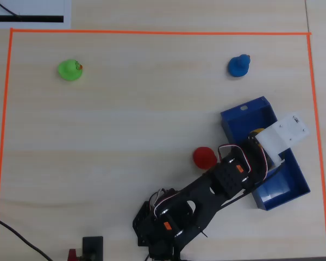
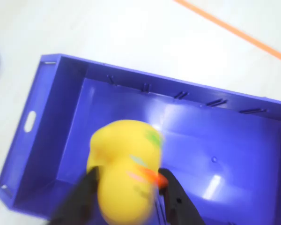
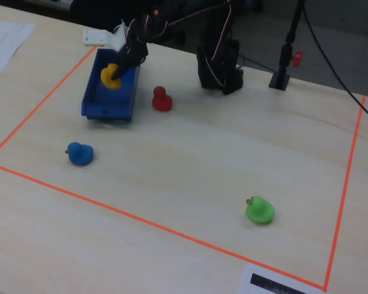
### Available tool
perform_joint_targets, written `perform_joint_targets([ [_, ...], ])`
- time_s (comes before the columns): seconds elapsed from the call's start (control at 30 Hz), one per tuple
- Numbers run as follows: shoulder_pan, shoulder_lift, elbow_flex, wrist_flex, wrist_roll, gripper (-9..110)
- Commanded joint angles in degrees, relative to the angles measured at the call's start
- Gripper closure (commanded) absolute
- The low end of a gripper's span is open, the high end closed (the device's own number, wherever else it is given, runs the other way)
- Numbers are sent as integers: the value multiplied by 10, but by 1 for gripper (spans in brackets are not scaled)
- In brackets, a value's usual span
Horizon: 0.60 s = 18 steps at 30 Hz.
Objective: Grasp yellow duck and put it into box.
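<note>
The yellow duck (image 2: 124, 173) sits between my two black fingers, blurred, its orange beak against the right finger (image 2: 175, 197). My gripper (image 2: 128, 177) is shut on it, hovering over the inside of the dark-blue box (image 2: 215, 140). In the fixed view the yellow duck (image 3: 111, 77) hangs at the gripper (image 3: 115, 75) above the far half of the box (image 3: 107, 110). In the overhead view the white wrist block covers most of the duck; only a yellow sliver (image 1: 255, 132) shows over the box (image 1: 244, 117).
A red duck (image 1: 204, 156) stands just left of the box, close to the arm. A blue duck (image 1: 239, 66) and a green duck (image 1: 70, 69) stand farther off. Orange tape (image 1: 152, 32) frames the work area. The arm base (image 3: 219, 67) stands behind the red duck (image 3: 162, 100).
</note>
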Motion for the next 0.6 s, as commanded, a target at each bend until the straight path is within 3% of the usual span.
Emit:
perform_joint_targets([
  [0.0, -6, 2, 2, -25, -2, 76],
  [0.17, -10, 4, 4, -32, 7, 73],
  [0.27, -29, 25, -18, 3, 48, 81],
  [0.43, -152, 113, -170, 254, 198, 99],
  [0.57, -323, 223, -200, 412, 260, 101],
])
